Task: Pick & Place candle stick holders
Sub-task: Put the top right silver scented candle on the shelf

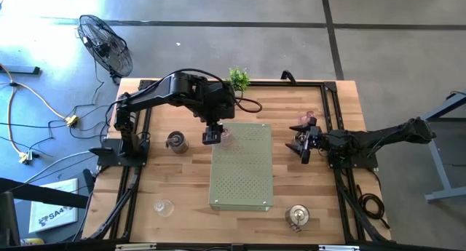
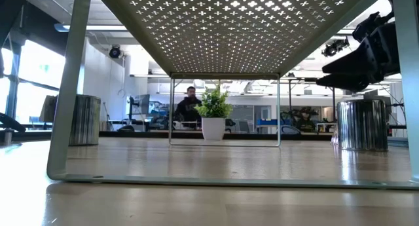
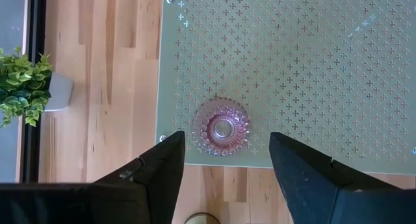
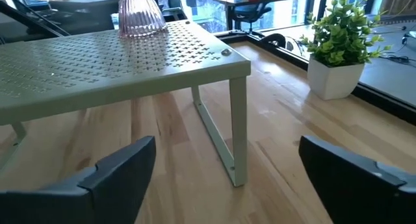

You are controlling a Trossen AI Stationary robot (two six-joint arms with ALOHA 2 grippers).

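Shelf (image 1: 241,180) carried one pink holder (image 3: 221,127) at its corner nearest the plant (image 1: 239,78), directly beneath the left gripper (image 3: 224,169), whose fingers stood partly open and empty well above it. Right gripper (image 1: 303,143), also open and empty, waited well off beside another pink holder (image 1: 305,121). On the table stood four more: three metal, one clear.

pink glass holder (image 3: 221,128) upright on shelf corner | silvery holder (image 1: 176,141) on table | clear holder (image 1: 163,206) near front
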